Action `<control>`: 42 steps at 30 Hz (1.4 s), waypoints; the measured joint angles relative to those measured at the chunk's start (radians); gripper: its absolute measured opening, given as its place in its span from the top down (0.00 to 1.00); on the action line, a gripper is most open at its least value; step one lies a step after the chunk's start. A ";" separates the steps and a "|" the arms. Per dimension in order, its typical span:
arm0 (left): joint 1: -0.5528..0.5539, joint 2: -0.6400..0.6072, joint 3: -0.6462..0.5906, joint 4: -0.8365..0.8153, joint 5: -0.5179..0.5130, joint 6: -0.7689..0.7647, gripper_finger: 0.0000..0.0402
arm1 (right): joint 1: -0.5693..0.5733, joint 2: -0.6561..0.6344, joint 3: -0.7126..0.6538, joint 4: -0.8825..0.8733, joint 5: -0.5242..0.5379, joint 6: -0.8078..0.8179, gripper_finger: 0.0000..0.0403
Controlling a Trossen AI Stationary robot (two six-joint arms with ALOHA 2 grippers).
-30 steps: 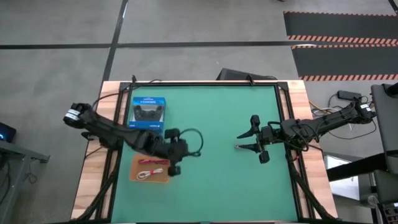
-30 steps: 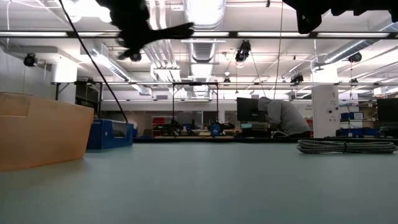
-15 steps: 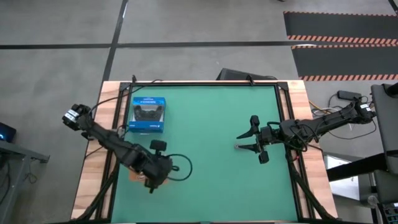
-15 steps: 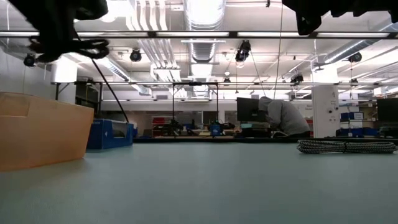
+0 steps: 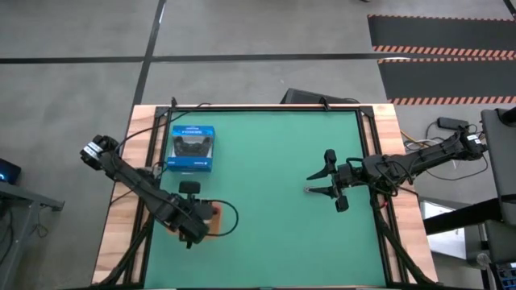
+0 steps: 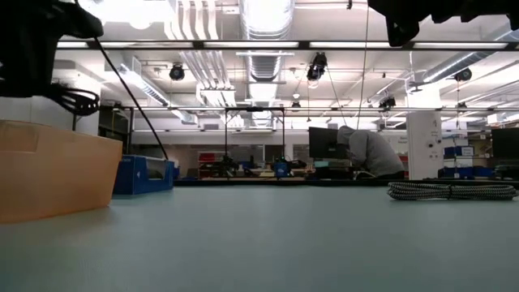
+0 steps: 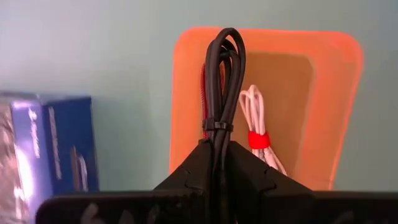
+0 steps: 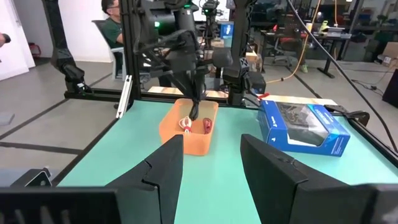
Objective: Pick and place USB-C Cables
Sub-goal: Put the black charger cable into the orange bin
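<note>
Black cable (image 7: 222, 81) now lengthwise over tray (image 7: 323, 74).

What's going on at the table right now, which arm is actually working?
The left gripper is doing the work: its jaws are shut on the black cable, held above the orange tray. A white cable and a red-pink one already lie in that tray. The grey cable lies on the table near the right gripper, which waits over the table's right side with open jaws. The blue box sits untouched.
</note>
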 joint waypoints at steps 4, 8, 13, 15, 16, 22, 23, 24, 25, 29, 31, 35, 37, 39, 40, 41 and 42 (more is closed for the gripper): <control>-0.019 0.000 -0.040 0.002 0.000 -0.085 0.95 | 0.000 0.000 0.000 0.000 0.000 0.000 0.62; -0.034 0.000 -0.074 0.033 0.000 -0.116 0.95 | 0.000 0.000 0.000 0.000 0.000 0.000 0.62; -0.040 0.000 -0.129 0.118 0.000 -0.117 0.95 | 0.000 0.000 0.000 0.000 0.000 0.000 0.62; -0.040 0.000 -0.149 0.146 0.001 -0.118 0.95 | 0.000 0.000 0.000 0.000 0.000 0.000 0.62; -0.040 0.000 -0.161 0.161 0.001 -0.118 0.95 | 0.000 0.000 0.000 0.000 0.000 0.000 0.62; -0.040 0.000 -0.215 0.215 0.006 -0.119 0.95 | 0.000 0.000 0.000 -0.001 0.000 0.000 0.62; -0.040 0.000 -0.224 0.229 0.006 -0.120 0.95 | 0.000 0.000 0.000 -0.002 0.000 0.000 0.62; -0.040 0.000 -0.235 0.246 0.006 -0.124 0.95 | 0.000 0.000 0.000 -0.002 0.000 0.000 0.62; -0.040 0.000 -0.247 0.261 0.007 -0.137 0.95 | 0.000 0.000 0.000 -0.002 0.000 0.000 0.62; -0.040 0.001 -0.290 0.318 0.023 -0.170 0.95 | 0.000 0.000 0.000 -0.006 0.000 0.000 0.62; -0.040 0.001 -0.306 0.343 0.026 -0.170 0.95 | 0.000 0.000 0.000 -0.006 0.000 0.000 0.62; -0.039 0.001 -0.327 0.376 0.028 -0.170 0.95 | 0.000 0.000 0.000 -0.007 0.000 0.000 0.62; -0.039 0.001 -0.332 0.374 0.029 -0.170 0.95 | 0.000 0.000 0.000 -0.007 0.000 0.000 0.62; -0.039 0.001 -0.332 0.375 0.029 -0.170 0.95 | 0.000 0.000 0.000 -0.007 0.000 0.000 0.62; -0.039 0.001 -0.332 0.376 0.029 -0.169 0.94 | 0.000 0.000 0.000 -0.007 0.000 0.000 0.62; -0.039 0.001 -0.332 0.375 0.029 -0.170 0.94 | 0.000 0.000 0.000 -0.007 0.000 0.000 0.62; -0.039 0.001 -0.332 0.375 0.029 -0.170 0.93 | 0.000 0.000 0.000 -0.007 0.000 0.000 0.62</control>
